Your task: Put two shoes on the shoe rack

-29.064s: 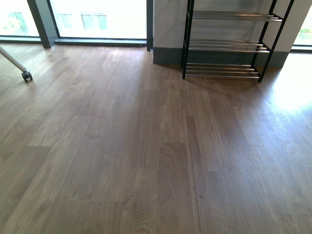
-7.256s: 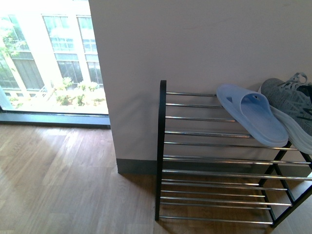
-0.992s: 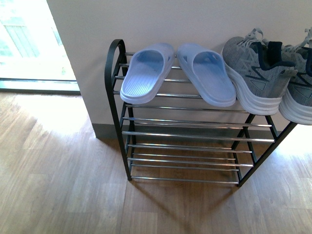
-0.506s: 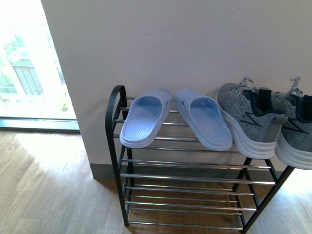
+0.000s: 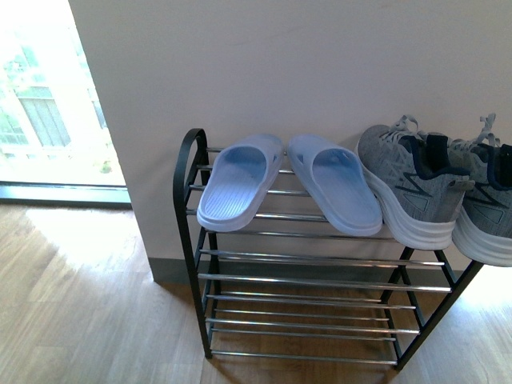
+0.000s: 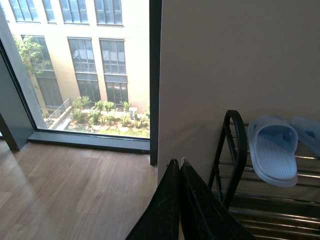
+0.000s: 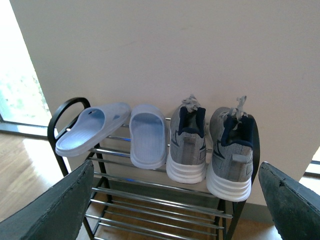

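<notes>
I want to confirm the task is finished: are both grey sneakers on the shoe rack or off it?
On it. Both grey sneakers stand side by side on the top tier of the shoe rack, soles on the bars, beside the blue slippers.

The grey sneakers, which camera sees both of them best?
The right wrist view: both grey sneakers show whole, side by side on the shoe rack. The front view cuts off the right one at its edge. The left wrist view shows only slippers.
</notes>
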Motion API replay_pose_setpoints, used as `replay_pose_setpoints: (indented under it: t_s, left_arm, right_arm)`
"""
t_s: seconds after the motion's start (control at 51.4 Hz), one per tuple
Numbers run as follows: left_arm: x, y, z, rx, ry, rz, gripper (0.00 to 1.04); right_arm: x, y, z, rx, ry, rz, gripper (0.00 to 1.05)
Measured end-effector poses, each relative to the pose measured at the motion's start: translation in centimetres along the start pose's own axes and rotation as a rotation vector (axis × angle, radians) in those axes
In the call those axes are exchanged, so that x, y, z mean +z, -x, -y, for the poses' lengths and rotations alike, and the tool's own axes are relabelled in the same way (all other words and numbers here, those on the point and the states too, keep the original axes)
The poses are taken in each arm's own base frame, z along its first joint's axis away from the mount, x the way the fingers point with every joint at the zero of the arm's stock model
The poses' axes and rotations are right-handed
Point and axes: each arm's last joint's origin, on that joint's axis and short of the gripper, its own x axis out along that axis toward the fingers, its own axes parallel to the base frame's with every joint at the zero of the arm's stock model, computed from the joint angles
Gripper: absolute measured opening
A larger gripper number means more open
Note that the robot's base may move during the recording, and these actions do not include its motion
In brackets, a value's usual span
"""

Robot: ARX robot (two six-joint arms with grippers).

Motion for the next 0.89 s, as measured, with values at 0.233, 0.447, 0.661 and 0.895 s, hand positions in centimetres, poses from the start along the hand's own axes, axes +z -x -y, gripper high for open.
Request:
replay_pose_setpoints:
  t_s: [0.233, 0.447, 0.661, 0.895]
  left_arm:
    - [0.3, 0.9, 0.0, 0.0, 0.0, 0.012, 0.01]
    - [0.4, 1.5, 0.0, 0.0, 0.0, 0.014, 0.01]
    - [0.4, 2.0, 0.0, 0.0, 0.0, 0.014, 0.01]
    - [0.3, 2.5, 0.0, 0.0, 0.0, 0.015, 0.01]
  right_arm:
    - [0.0, 0.0, 0.0, 0.0, 0.0, 0.0, 0.96]
    - [0.0, 0.0, 0.0, 0.0, 0.0, 0.0, 0.96]
    - [0.0, 0.0, 0.0, 0.0, 0.0, 0.0, 0.96]
    - [0.0, 0.0, 0.0, 0.0, 0.0, 0.0, 0.96]
